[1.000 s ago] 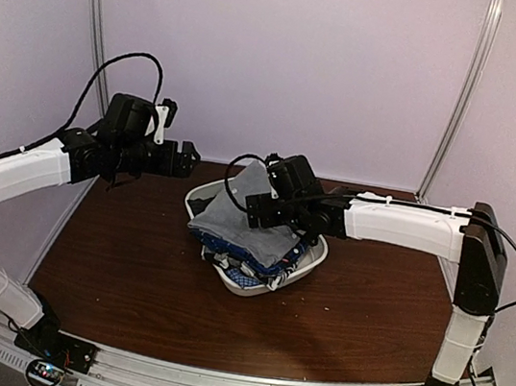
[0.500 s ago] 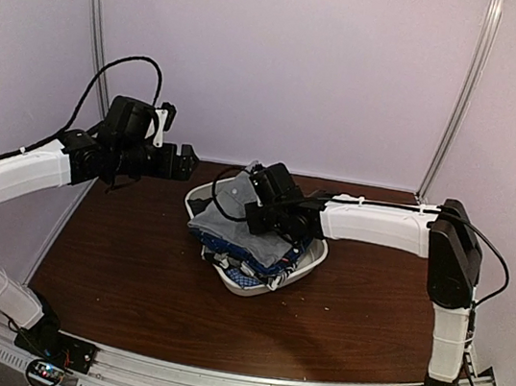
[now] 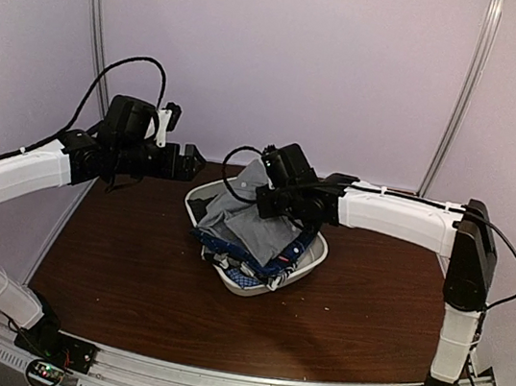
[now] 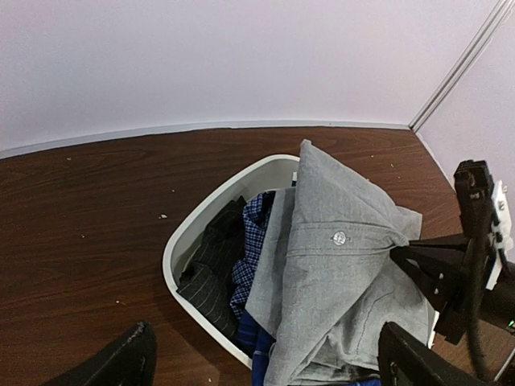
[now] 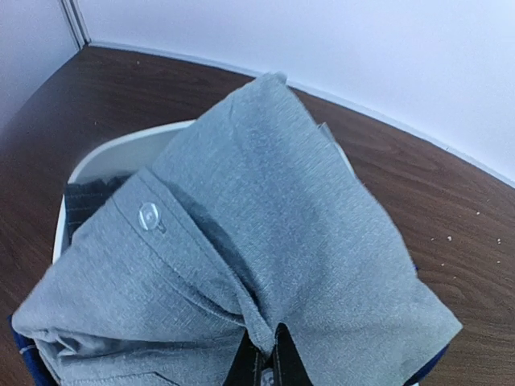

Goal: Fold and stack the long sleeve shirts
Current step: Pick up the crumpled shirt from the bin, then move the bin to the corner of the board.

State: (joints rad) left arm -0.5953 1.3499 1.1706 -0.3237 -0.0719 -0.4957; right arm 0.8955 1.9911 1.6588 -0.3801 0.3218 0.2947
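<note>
A white oval basket at mid-table holds the long sleeve shirts in a pile. The plain grey shirt lies on top, peaked upward, with a white button showing. My right gripper is shut on a pinched fold of this grey shirt, its black fingertips closed round the cloth. Under it lie a blue plaid shirt and a dark striped one. My left gripper hangs open above the table, left of the basket and apart from the cloth.
The basket rim stands on brown wood table. Pale walls close in at the back, with metal poles in the corners. The right arm reaches across from the right side.
My right gripper went from open to shut on the grey shirt's fold, and the cloth now rises into a peak. The left arm stayed where it was.
</note>
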